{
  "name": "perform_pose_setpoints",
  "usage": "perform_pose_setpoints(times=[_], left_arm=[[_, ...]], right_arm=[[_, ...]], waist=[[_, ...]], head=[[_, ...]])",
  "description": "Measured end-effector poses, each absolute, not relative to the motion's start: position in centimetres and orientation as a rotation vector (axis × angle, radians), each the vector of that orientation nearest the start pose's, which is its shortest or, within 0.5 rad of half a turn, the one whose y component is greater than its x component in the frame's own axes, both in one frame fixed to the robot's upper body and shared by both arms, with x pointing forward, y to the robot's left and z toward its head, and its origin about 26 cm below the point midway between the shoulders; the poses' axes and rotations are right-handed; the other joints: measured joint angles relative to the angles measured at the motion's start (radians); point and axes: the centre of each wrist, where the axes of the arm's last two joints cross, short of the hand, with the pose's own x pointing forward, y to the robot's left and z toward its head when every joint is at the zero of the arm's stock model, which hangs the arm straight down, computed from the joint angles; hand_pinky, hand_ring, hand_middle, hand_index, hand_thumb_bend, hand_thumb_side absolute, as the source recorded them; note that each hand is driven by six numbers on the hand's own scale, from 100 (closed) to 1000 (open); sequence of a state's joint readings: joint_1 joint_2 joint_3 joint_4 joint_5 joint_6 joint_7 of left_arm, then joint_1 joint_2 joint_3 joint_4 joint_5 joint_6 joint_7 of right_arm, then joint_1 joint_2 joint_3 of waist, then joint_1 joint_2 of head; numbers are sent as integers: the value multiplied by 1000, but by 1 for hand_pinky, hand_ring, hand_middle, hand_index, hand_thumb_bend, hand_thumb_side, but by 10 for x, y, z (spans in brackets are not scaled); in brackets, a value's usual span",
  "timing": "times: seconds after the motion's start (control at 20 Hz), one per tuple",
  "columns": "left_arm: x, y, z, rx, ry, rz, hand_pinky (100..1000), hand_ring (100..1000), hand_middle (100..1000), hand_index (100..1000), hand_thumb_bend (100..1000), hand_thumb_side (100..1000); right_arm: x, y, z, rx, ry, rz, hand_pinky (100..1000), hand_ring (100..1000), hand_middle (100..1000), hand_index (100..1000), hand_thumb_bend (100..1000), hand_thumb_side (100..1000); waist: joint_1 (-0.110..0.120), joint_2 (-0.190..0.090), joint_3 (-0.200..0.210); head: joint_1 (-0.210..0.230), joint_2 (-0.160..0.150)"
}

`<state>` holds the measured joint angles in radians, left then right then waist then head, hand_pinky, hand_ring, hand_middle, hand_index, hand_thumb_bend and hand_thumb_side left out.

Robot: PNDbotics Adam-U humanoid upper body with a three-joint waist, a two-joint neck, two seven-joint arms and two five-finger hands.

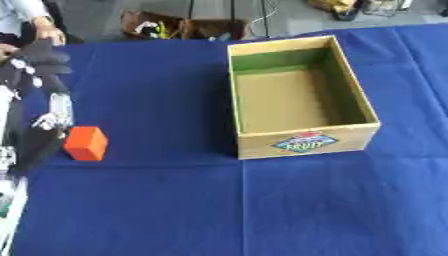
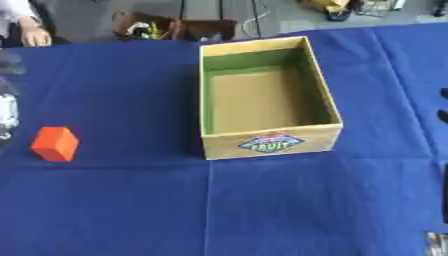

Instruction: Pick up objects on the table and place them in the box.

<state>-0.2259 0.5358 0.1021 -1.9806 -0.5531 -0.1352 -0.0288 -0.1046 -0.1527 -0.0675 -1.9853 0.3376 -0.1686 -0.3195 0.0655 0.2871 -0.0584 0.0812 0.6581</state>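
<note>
Nothing is boxed yet: the box point(image 1: 302, 95) looks empty, the orange block point(image 1: 86, 143) sits on the cloth point(image 1: 262, 210) beside the left hand point(image 1: 54, 112), whose finger state cannot be told.

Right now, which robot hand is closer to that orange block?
The left robot hand: it sits just left of the orange block. The right robot hand shows only at the far right edge, beyond the box.
</note>
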Motion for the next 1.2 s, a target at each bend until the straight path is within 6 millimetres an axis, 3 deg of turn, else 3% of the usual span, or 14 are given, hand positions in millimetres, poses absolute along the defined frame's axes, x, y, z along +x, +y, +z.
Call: perform_pose_setpoints(times=[0.45,0.8,0.95,1.1,1.2], left_arm=[[303,353,251,1084,-1769,-1385,642,803,821,1000,100,578],[317,378,264,1017,-1437,-1642,677,836,847,1000,116,760],[321,385,267,994,-1349,-1698,689,851,865,1000,300,920],[325,387,268,974,-1295,-1749,704,866,890,1000,467,993],[327,387,269,962,-1257,-1789,721,879,910,1000,630,1000]], right_arm=[[277,-270,132,-646,-2276,33,832,947,775,966,100,1000],[277,-269,131,-637,-2281,46,832,946,774,964,100,1000],[277,-269,131,-635,-2282,50,832,947,774,965,100,1000],[277,-268,131,-632,-2281,55,833,947,774,963,100,1000],[277,-268,131,-627,-2280,61,833,946,774,961,100,1000]], waist=[[-8,0,2],[-12,2,-4],[-12,3,-5],[-12,3,-5],[-12,3,-7]], head=[[4,0],[4,-9],[4,-11],[4,-14],[4,-16]])
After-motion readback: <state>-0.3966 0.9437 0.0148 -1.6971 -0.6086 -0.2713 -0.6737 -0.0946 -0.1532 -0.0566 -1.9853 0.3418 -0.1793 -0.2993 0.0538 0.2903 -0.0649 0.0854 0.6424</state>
